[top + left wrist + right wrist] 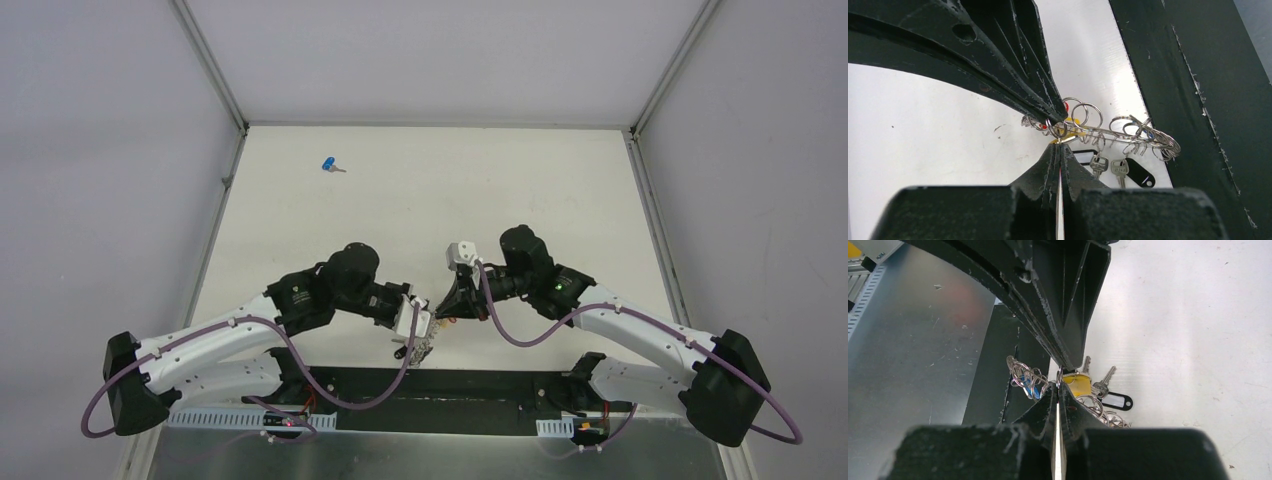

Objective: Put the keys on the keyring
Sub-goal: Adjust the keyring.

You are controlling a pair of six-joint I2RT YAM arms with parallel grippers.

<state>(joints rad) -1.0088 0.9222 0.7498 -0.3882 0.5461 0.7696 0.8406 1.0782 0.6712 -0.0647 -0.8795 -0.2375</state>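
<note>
Evidently mid-threading, with the blue key (329,164) loose far back-left on the table (450,190). Pinching the yellow key (1068,134), seemingly, in the fully closed left gripper (1060,144) against the keyring (1128,135) at the near edge, with one small loop (1059,375) clamped in the closed right gripper (1057,386). Next probably needs twisting the key onto that loop.

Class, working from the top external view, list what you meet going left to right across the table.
Blue-headed key → left pincer → right pincer. The keyring overlaps both pincers, so it is left out.

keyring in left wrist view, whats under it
Two small silver keys and a black plastic tag hang under the large grey metal keyring; the left gripper hides the rest.
</note>
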